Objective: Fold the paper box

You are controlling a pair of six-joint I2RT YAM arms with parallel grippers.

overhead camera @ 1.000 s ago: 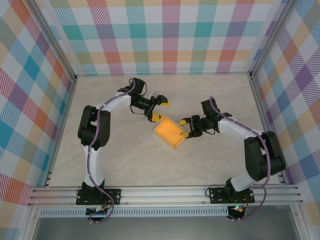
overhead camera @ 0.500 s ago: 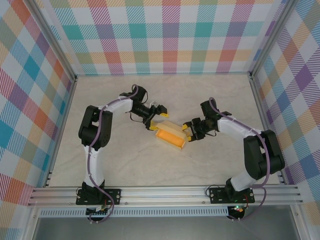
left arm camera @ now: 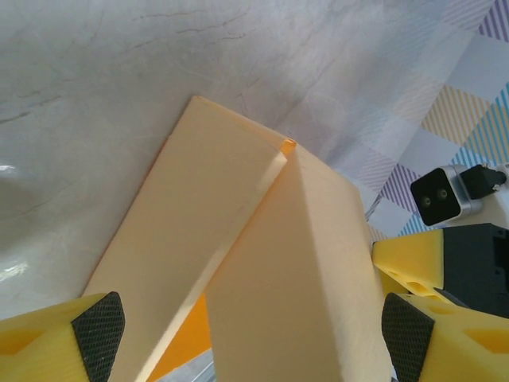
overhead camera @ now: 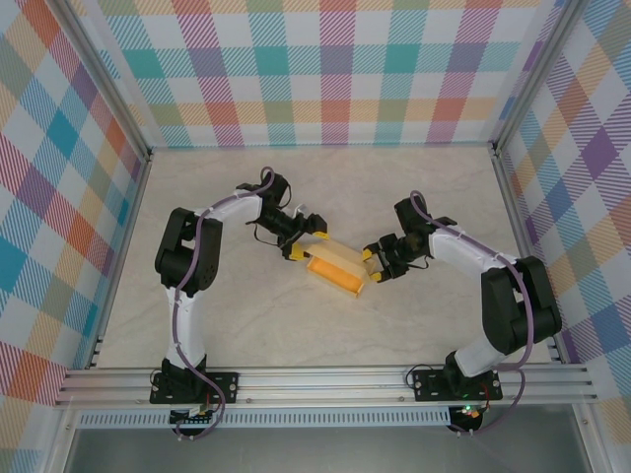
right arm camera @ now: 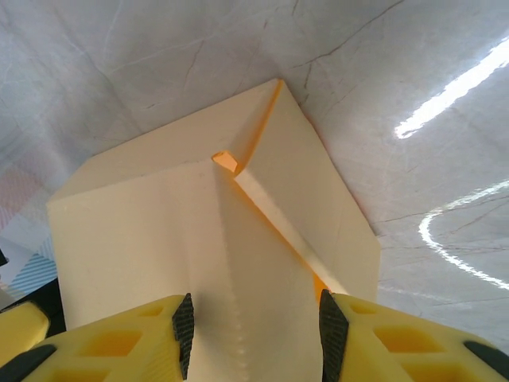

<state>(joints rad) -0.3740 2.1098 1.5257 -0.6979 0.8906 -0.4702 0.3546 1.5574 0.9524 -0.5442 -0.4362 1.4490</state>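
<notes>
The paper box [overhead camera: 335, 268] is pale yellow card with an orange inside and lies mid-table, its panels partly raised into a long narrow shape. My left gripper [overhead camera: 305, 245] is at its upper left end. In the left wrist view the gripper [left arm camera: 250, 326] stands open, with two raised panels of the box [left arm camera: 238, 223] between its wide-set pads [left arm camera: 99, 322]. My right gripper [overhead camera: 375, 264] holds the opposite end. Seen from the right wrist, that gripper [right arm camera: 258, 330] is shut on the box [right arm camera: 159, 207], card filling the gap between both pads [right arm camera: 184, 330].
The marble-patterned table [overhead camera: 246, 325] is ringed by checked walls [overhead camera: 335, 69] with metal frame posts. A metal rail [overhead camera: 325, 379] runs along the near edge by the arm bases. Bare tabletop lies all around the box.
The box went from lying flat, orange inside up, to a raised, narrower shape. My left gripper came down from behind it to straddle its end. The right gripper shifted slightly toward the near edge, still holding.
</notes>
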